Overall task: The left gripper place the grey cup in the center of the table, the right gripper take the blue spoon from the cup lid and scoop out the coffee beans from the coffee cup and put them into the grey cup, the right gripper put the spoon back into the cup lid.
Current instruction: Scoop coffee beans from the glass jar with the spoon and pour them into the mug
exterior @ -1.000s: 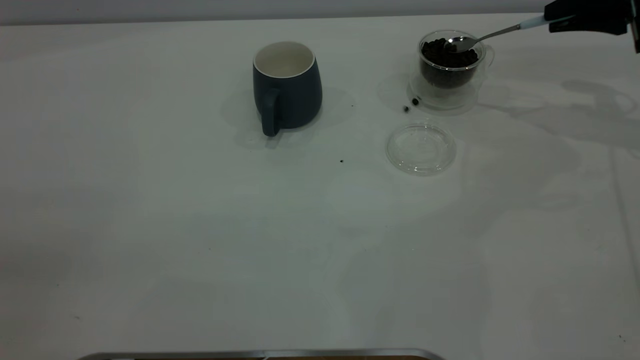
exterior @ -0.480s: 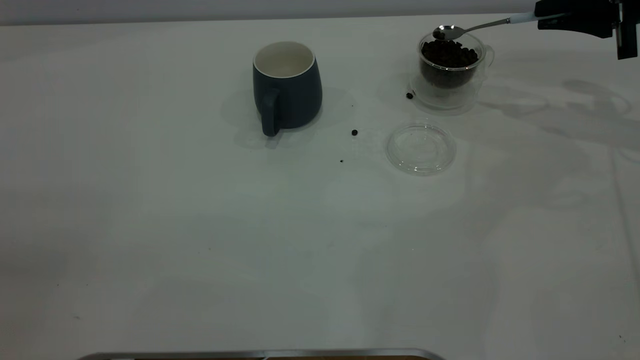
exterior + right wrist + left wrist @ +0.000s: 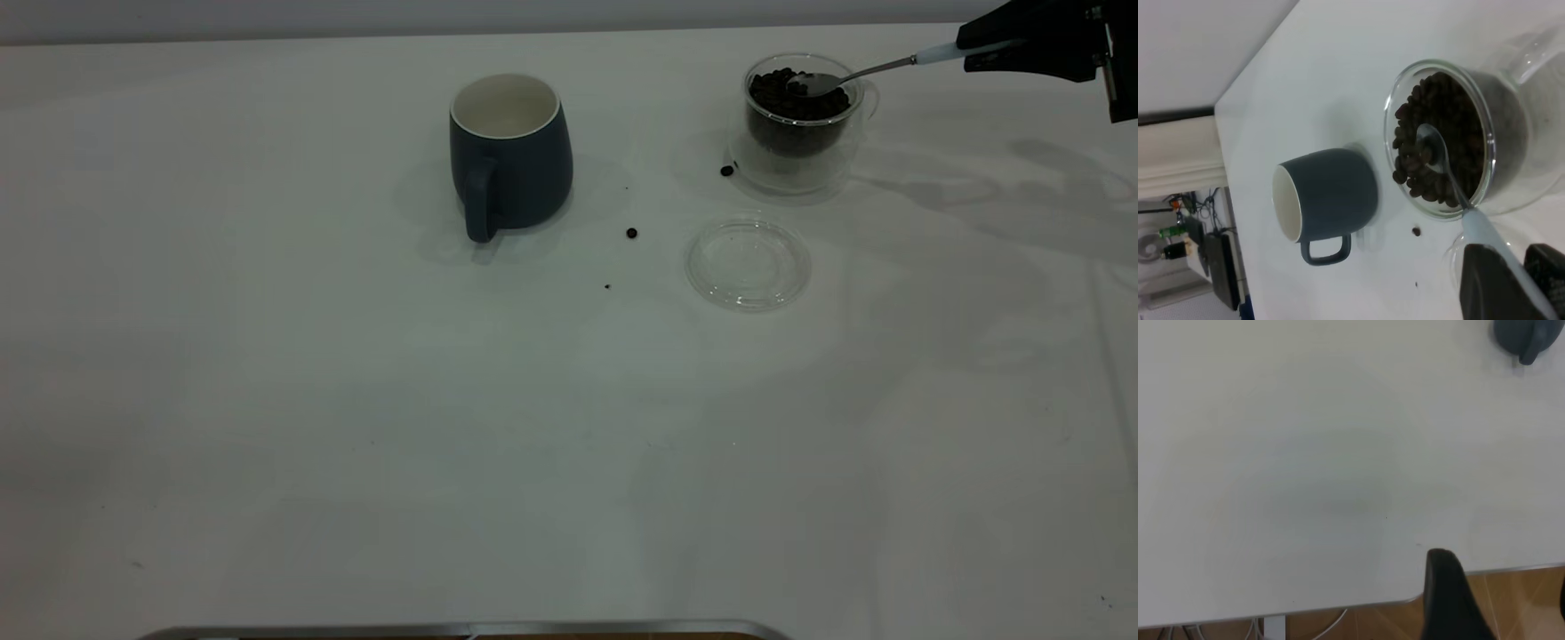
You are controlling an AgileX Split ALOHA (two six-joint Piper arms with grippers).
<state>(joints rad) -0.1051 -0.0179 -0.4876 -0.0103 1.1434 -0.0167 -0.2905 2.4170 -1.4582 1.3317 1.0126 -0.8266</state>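
Note:
The grey cup (image 3: 509,151) stands upright near the table's middle, handle toward the camera; it also shows in the right wrist view (image 3: 1328,193) and the left wrist view (image 3: 1525,337). To its right stands the glass coffee cup (image 3: 800,124), full of coffee beans (image 3: 782,98). My right gripper (image 3: 987,49) is shut on the pale handle of the blue spoon (image 3: 867,69), whose bowl (image 3: 1431,143) rests in the beans. The cup lid (image 3: 748,264) lies empty in front of the coffee cup. My left gripper (image 3: 1501,600) hangs open over the table's near corner.
Two loose beans lie on the table (image 3: 267,400), one beside the coffee cup's base (image 3: 727,171) and one between cup and lid (image 3: 631,233). A tiny dark speck (image 3: 607,286) sits nearer. The table's rounded corner (image 3: 1405,599) borders a wooden floor.
Half a second ago the spoon's bowl was raised over the coffee cup's far rim; now it is lowered into the beans. One loose bean rolled from the cup's base toward the middle.

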